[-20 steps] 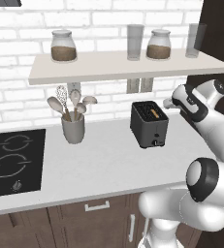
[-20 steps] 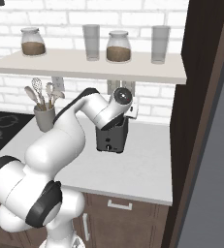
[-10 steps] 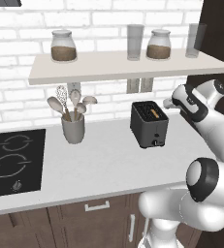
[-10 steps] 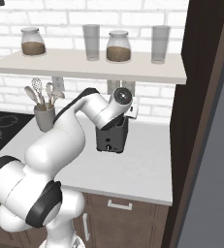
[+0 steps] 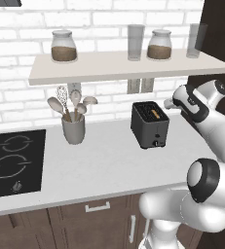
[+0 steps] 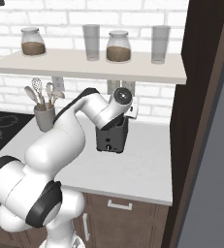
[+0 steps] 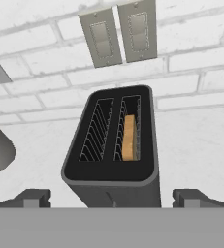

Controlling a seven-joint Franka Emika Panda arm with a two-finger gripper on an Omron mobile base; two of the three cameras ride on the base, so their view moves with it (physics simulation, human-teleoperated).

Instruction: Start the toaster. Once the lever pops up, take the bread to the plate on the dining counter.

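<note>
Toaster (image 7: pixel 113 145) w/ bread (image 7: pixel 128 137) sits centred between wide-open jaws

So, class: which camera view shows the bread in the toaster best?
The hand view: it looks down into the toaster, showing the bread standing in one slot. The left base view gives only a small golden sliver; in the right base view the arm hides the slots.

toaster (image 7: pixel 111 181) dk grey-blk | bread (image 7: pixel 129 138) golden-brn | wall (image 7: pixel 191 63) wht brick
</note>
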